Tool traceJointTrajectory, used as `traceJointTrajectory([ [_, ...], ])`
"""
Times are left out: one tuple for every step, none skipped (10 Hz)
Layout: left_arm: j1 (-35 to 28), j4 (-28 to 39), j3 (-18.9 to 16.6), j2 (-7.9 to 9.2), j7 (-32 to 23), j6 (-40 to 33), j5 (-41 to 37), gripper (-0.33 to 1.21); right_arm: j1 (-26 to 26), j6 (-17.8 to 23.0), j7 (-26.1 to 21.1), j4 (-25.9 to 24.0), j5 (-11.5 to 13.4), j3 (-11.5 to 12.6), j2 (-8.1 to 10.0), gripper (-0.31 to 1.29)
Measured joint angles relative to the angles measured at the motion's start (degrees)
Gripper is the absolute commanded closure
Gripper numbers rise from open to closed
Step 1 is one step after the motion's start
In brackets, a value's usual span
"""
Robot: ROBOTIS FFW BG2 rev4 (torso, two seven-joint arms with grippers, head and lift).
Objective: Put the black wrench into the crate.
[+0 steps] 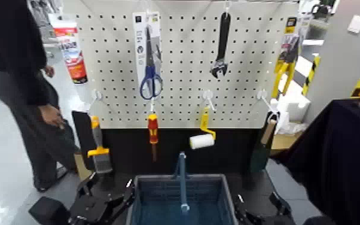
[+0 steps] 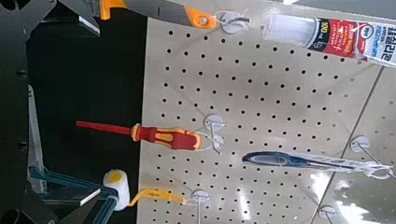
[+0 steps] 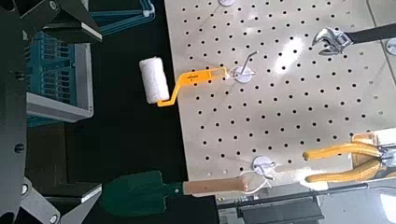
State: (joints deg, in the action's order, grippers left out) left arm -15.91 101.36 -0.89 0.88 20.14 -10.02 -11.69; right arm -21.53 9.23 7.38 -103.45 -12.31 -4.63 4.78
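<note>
— Where's the black wrench [image 1: 221, 45]?
— Hanging head-down on the pegboard [image 1: 182, 90], at about one o'clock from the crate [image 1: 181, 200] — right of the blue-handled scissors [image 1: 150, 63].
— And the crate?
— Low centre, its blue handle bar [image 1: 182, 179] upright.
— The arms?
— Both parked low. The left gripper [image 1: 107, 200] sits at nine o'clock of the crate, the right gripper [image 1: 251, 215] at three. Both have their fingers spread.
— Anyone around?
— A person [image 1: 21, 78] stands at ten o'clock.
</note>
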Motion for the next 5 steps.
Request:
traceJointTrajectory([
  [0.0,0.0,0.0,0.0,0.0,0.0,0.0,0.11,0.7,-0.4,0.9,0.0,0.0,0.3,0.05,0.18],
  [0.1,0.0,0.1,0.0,0.0,0.0,0.0,0.11,1.5,-0.9,1.7,0.0,0.0,0.6,0.04,0.18],
  [0.1,-0.1,0.1,0.0,-0.1,0.0,0.0,0.11,2.5,-1.8,3.2,0.0,-0.1,0.9,-0.04,0.18],
  [0.1,-0.1,0.2,0.0,-0.1,0.0,0.0,0.11,3.5,-2.5,4.0,0.0,-0.1,1.2,-0.11,0.18],
  [0.2,-0.1,0.2,0.02,-0.2,0.0,0.0,0.11,4.7,-3.1,5.0,0.0,-0.1,1.3,-0.21,0.18],
])
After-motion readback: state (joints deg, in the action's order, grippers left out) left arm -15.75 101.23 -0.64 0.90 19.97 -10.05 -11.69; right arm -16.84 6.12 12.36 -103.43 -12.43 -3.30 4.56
